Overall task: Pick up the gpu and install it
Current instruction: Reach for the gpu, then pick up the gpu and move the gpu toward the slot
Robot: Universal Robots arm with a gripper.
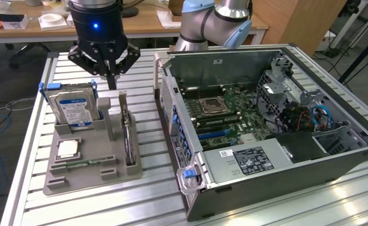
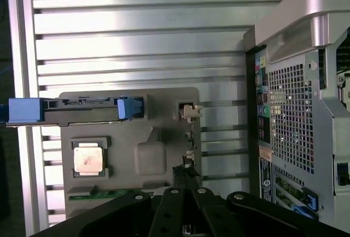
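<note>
Slatted aluminium table (image 1: 77, 207) carries everything.

Open computer case (image 1: 334, 155) lies on its side on the exterior view's right, with the motherboard (image 1: 234, 108) exposed and facing up.

Robot arm (image 1: 218, 23) stands at the far edge of the table, behind the case.

Grey parts tray (image 1: 93, 176) sits on the exterior view's left, just beside the case and parallel to it.

Hard drive (image 1: 75, 108) with a blue-white label stands upright in the tray's far left slot.

The gpu (image 1: 128, 141) stands on edge in the narrow slot along the tray's right side, nearest the case. It runs near to far and is seated in the tray.

Gripper (image 1: 111, 84) points straight down over the far end of the tray. Its fingers are pressed together to a single tip with nothing between them, close to the gpu's far end. Contact with the card cannot be judged.

Processor (image 1: 67, 149) lies flat in the tray's left pocket, near of the hard drive.

Memory stick (image 1: 83, 164) stands on edge just near of the processor.
</note>
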